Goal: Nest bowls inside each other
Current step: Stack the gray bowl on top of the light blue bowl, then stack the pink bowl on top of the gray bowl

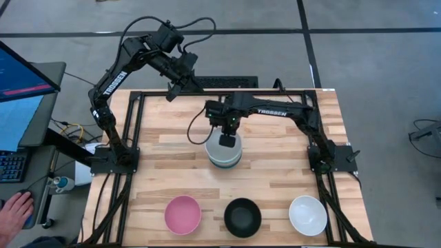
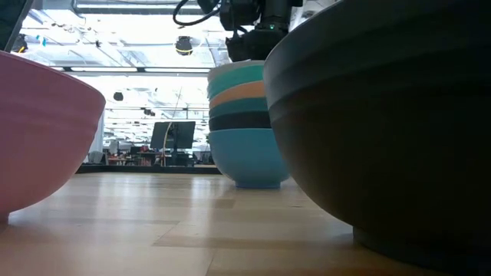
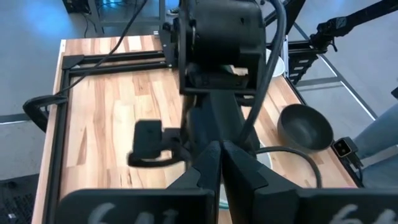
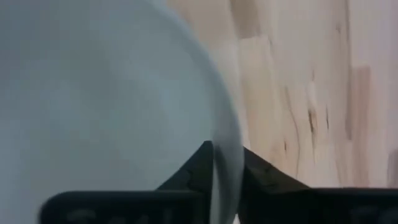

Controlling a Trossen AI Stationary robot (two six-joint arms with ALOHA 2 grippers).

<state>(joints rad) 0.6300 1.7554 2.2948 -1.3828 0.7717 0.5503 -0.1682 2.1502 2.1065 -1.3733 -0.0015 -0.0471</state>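
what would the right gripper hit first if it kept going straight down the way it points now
The right gripper points down over the stack of bowls, its fingers straddling the rim of the white bowl on top. Going on down, it would probably meet that bowl's wall first, though depth is unclear.

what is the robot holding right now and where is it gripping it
The right gripper pinches the rim of the white bowl atop the stack. The left gripper holds nothing.

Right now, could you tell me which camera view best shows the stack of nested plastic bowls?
The low view: the stack of nested plastic bowls shows side-on, its cyan, orange, dark and blue rims layered. The high view shows only the stack's top under the right pincer. The right wrist view shows just the top white rim between its fingers.
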